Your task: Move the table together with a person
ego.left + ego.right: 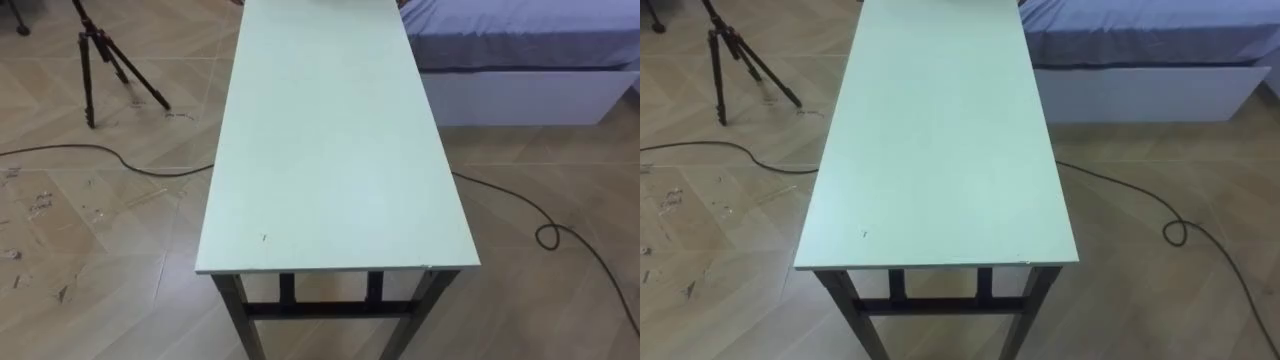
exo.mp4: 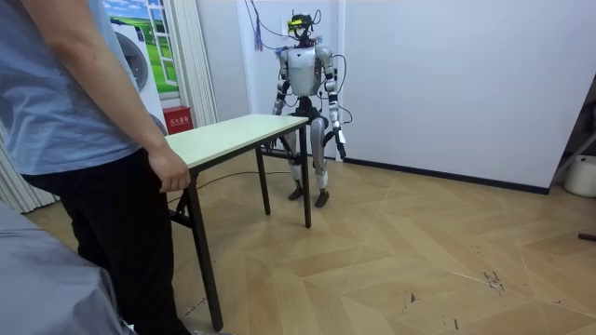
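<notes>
A long table with a pale green top and dark legs runs away from me, its near short edge in the lower part of my view. In the room view I stand upright at the far end of the table, facing it. My left hand hangs at my side on the room view's right, off the table. My right arm is lowered behind the table's far corner. A person in a blue shirt and dark trousers stands at the other end, with one hand on that end's edge.
A black tripod stands on the wooden floor to the left of the table. A bed with a blue cover lies at the far right. Dark cables trail over the floor on both sides. A white wall rises behind me.
</notes>
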Robot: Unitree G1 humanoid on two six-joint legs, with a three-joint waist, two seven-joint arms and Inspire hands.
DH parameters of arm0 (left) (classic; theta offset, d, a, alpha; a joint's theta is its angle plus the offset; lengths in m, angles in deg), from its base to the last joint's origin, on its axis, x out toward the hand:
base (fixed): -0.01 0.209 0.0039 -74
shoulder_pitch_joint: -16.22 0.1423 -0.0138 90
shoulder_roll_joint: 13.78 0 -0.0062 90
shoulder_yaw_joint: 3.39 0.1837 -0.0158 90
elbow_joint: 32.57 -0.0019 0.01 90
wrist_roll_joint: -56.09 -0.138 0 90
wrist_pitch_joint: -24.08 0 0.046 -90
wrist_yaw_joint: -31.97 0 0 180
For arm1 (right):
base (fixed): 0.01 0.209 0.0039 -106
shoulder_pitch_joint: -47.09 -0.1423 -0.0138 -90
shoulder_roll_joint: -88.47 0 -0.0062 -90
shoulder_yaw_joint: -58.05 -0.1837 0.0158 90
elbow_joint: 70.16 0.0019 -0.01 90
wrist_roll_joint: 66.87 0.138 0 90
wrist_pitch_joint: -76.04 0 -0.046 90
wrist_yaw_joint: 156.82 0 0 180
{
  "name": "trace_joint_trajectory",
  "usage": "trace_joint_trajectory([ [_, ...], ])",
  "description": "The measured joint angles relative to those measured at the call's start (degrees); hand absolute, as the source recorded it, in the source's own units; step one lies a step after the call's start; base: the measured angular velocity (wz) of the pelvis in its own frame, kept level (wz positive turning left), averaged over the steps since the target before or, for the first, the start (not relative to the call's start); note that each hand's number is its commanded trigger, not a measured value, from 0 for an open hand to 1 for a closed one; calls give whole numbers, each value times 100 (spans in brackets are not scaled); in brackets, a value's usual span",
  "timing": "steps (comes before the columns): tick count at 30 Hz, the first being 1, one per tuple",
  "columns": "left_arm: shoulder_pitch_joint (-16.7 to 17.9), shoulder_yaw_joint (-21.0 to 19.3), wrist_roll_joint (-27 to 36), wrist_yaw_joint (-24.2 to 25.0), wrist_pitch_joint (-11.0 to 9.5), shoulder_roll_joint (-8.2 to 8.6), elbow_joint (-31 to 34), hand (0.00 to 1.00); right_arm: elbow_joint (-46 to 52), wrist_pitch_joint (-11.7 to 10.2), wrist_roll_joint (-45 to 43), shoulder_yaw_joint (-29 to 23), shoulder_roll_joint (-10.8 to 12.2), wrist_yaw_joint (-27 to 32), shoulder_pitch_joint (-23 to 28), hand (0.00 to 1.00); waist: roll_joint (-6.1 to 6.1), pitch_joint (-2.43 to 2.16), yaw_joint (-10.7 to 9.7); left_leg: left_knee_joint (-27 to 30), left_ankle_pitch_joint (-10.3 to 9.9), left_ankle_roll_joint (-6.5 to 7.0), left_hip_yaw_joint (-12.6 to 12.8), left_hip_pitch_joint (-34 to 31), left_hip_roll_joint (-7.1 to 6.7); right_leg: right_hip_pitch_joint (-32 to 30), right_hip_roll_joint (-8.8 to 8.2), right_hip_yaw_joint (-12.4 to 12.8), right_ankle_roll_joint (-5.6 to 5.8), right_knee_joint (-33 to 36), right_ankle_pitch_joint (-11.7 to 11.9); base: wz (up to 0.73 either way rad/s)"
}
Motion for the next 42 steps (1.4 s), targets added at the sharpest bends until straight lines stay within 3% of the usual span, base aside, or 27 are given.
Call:
trace_joint_trajectory([
  [14, 80, 18, 59, 235, 0, -8, -139, 0, -7, -8, -56, 6, 0, -18, -11, 0, 41, -20, -26, -61, -2, -2, 2, -12, 1, 18, 18, 41, -2, 5, 6, -1],
  [24, 25, 261, 1377, 719, 1, -51, -132, 0, 2, -7, 405, 100, -11, -259, -34, 0, 85, -2, -3, -64, -2, -2, -41, -42, -3, 43, 13, -14, 3, -63, 9, 1],
  [26, 46, 264, 1639, 938, 15, -51, 73, 0, 255, 68, 546, 124, -10, -389, 13, 0, 136, -13, -4, -65, -2, -3, -83, -123, -2, -3, 13, -60, 1, -62, 10, 11],
  [28, 53, 265, 1808, 1162, 12, -52, 347, 0, 681, 115, 636, 124, -12, -515, 55, 0, 140, 24, -5, -53, 0, -6, -132, -175, -8, -20, 11, -105, -3, -77, 17, 12],
  [31, 118, 458, 2289, 1497, 4, -77, 620, 0, 1121, 99, 867, 196, -13, -795, 95, 0, 164, 31, -8, 19, 0, -7, -144, -229, -4, -25, 8, -191, -3, -85, 17, 11],
  [35, 149, 568, 2652, 1991, 8, -46, 786, 0, 1544, 105, 952, 220, 1, -1199, 100, 0, 223, -33, 15, 36, 3, -10, -166, -298, -6, -101, 3, -197, -3, -86, 17, 2],
  [38, 351, 830, 2972, 2210, 25, -57, 1237, 0, 1996, 121, 1254, 380, -5, -1369, 286, 0, 196, -50, 21, 26, 3, -11, -171, -273, -5, -99, 3, -190, -3, -84, 17, 0],
  [42, 655, 1141, 3389, 2532, 103, -49, 2001, 0, 2792, 127, 1616, 643, 54, -1587, 699, 0, 126, -23, 31, -33, 4, -12, -152, -195, 42, -37, 9, -162, -3, -87, 16, 0],
])
